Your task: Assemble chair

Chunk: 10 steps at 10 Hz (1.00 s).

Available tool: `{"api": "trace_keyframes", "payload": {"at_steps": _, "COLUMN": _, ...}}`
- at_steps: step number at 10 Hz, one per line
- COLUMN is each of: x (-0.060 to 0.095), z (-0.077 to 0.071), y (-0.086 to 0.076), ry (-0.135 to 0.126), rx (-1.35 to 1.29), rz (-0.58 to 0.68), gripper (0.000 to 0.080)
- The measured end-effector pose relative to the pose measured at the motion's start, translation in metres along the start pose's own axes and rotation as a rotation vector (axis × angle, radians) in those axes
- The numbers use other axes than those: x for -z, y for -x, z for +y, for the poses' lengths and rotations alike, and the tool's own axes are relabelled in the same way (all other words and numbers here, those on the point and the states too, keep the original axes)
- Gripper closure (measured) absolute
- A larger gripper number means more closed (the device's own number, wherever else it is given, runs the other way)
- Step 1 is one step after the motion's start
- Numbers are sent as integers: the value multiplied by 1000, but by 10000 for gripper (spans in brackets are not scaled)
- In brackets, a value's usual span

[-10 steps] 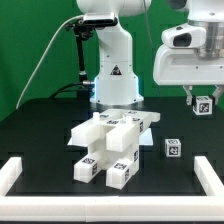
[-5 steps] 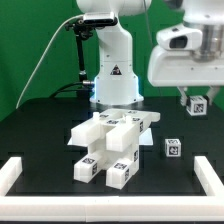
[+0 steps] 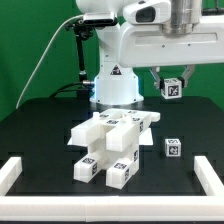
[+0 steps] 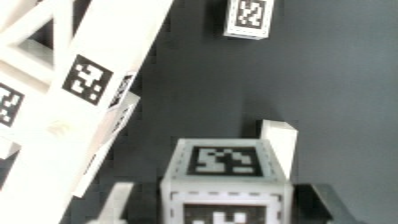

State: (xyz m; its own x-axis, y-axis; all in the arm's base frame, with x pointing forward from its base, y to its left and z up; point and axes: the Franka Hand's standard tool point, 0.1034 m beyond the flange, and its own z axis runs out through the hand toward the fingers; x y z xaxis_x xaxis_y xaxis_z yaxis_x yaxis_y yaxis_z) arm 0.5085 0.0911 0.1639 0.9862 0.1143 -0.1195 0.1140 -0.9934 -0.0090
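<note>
The partly built chair [image 3: 110, 145] of white tagged blocks lies in the middle of the black table, its bars pointing toward the front. My gripper [image 3: 172, 89] hangs high above the table at the exterior view's right and is shut on a small white tagged cube [image 3: 173, 89]. In the wrist view the held cube [image 4: 221, 177] sits between the dark fingers [image 4: 119, 203], with the chair's tagged bars [image 4: 71, 90] beside it below. A second loose tagged cube [image 3: 173, 148] rests on the table right of the chair; it also shows in the wrist view [image 4: 249, 17].
White border rails [image 3: 15, 172] line the table's front corners, another at the exterior view's right [image 3: 210, 172]. The robot's base [image 3: 115, 75] stands behind the chair. A black cable [image 3: 45, 60] hangs at the exterior view's left.
My gripper has carried the cube to the exterior view's left and upward, from the far right toward the chair. The chair and the loose cube have not moved.
</note>
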Motion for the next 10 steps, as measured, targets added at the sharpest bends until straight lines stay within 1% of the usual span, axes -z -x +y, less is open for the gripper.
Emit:
{"api": "trace_keyframes", "payload": {"at_steps": 2, "x": 0, "z": 0, "y": 0, "ry": 0, "rx": 0, "rz": -1, "gripper": 515}}
{"api": "trace_keyframes", "payload": {"at_steps": 3, "x": -1, "z": 6, "y": 0, "ry": 4, "rx": 29, "rz": -1, "gripper": 515}}
{"api": "trace_keyframes", "payload": {"at_steps": 4, "x": -1, "z": 22, "y": -1, "ry": 10, "rx": 53, "rz": -1, "gripper": 515}}
{"api": "trace_keyframes", "payload": {"at_steps": 5, "x": 1, "z": 36, "y": -3, "ry": 23, "rx": 73, "rz": 9, "gripper": 515}}
{"api": "trace_keyframes", "payload": {"at_steps": 6, "x": 0, "z": 49, "y": -8, "ry": 34, "rx": 104, "rz": 31, "gripper": 515}}
{"api": "trace_keyframes", "payload": {"at_steps": 8, "x": -8, "z": 73, "y": -14, "ry": 47, "rx": 146, "rz": 49, "gripper": 515}}
{"api": "trace_keyframes", "payload": {"at_steps": 9, "x": -10, "z": 79, "y": -17, "ry": 53, "rx": 156, "rz": 62, "gripper": 515}}
{"api": "trace_keyframes", "payload": {"at_steps": 10, "x": -12, "z": 80, "y": -17, "ry": 55, "rx": 155, "rz": 61, "gripper": 515}}
